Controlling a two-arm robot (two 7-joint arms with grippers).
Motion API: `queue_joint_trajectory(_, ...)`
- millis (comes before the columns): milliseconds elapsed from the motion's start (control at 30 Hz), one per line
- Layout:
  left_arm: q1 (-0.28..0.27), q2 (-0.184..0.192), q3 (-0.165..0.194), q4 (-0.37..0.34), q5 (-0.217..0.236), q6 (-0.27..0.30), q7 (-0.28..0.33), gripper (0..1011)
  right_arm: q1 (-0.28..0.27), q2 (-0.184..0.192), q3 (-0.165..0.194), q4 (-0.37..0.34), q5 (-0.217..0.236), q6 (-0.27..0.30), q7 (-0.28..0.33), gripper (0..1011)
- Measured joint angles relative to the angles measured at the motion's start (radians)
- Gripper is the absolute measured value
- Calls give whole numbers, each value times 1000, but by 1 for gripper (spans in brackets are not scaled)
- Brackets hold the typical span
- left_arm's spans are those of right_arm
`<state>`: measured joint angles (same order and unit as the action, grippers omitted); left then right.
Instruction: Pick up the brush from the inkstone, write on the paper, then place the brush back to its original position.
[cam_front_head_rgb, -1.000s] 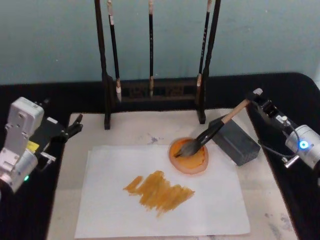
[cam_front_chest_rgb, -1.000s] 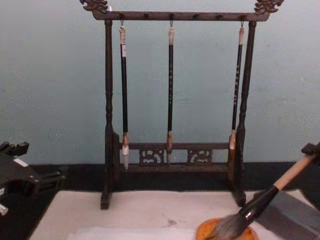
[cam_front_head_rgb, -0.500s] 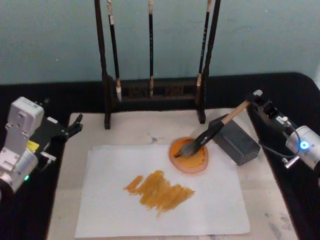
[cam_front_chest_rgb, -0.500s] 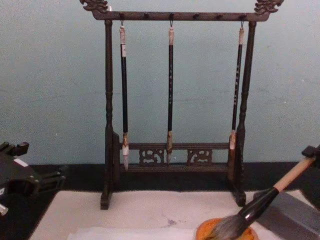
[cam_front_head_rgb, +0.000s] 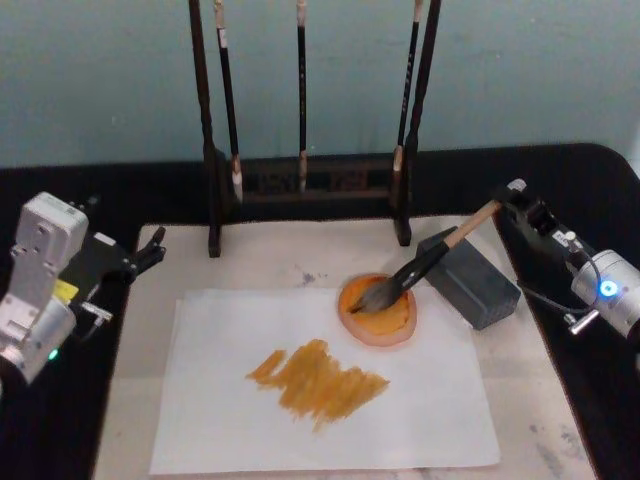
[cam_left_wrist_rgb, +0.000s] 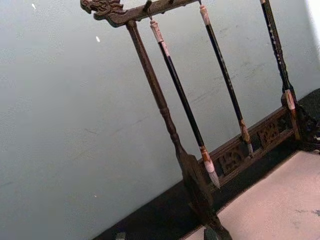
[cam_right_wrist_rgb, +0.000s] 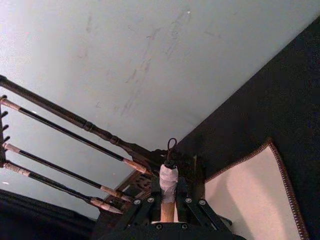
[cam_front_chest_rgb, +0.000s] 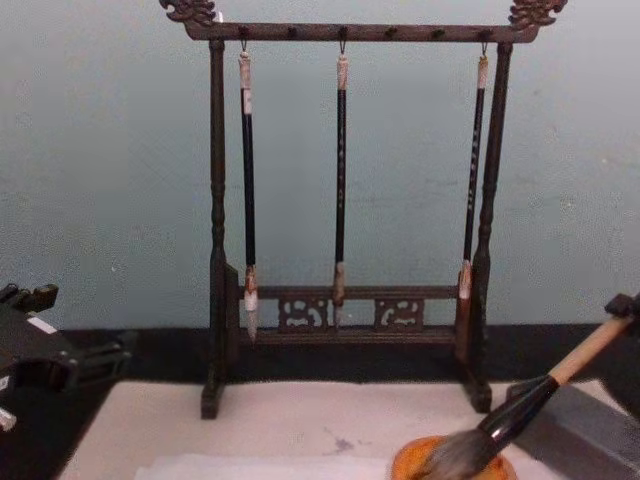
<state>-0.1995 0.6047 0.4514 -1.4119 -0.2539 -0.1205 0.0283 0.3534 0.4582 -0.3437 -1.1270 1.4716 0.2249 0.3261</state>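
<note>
Bristles of the brush (cam_front_head_rgb: 420, 267) lie in the orange dish (cam_front_head_rgb: 378, 311), which sits at the far right part of the paper (cam_front_head_rgb: 420, 415). From there the handle slopes up and to the right, across the top of the grey block (cam_front_head_rgb: 472, 280), to the right gripper (cam_front_head_rgb: 512, 198). That gripper is clamped round the handle just below the white end cap, as the right wrist view shows with the cord loop poking out past the fingers (cam_right_wrist_rgb: 150, 202). From the chest view the brush (cam_front_chest_rgb: 520, 410) slants the same way, tip down in the dish (cam_front_chest_rgb: 455, 465). An orange smear (cam_front_head_rgb: 318, 379) covers the middle of the paper, which lies on the cream mat (cam_front_head_rgb: 130, 400). Behind, at the far edge of the mat, stands the dark wooden rack (cam_front_head_rgb: 210, 150) with three slim brushes (cam_front_head_rgb: 301, 100) hanging from it. The left gripper (cam_front_head_rgb: 148, 252) rests off the mat's left edge; its fingers are wide open.
</note>
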Motion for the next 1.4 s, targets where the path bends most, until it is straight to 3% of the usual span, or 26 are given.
queue_joint_trajectory(567, 0, 0, 0, 0, 0, 0, 0, 1010, 3, 2, -5, 3, 11, 1, -6, 175)
queue_joint_trajectory(1333, 0, 0, 0, 0, 0, 0, 0, 1010, 2, 1, -3, 2, 7, 0, -4, 891)
queue_joint_trajectory(1400, 0, 0, 0, 0, 0, 0, 0, 1009, 2, 1, -3, 2, 7, 0, -4, 919)
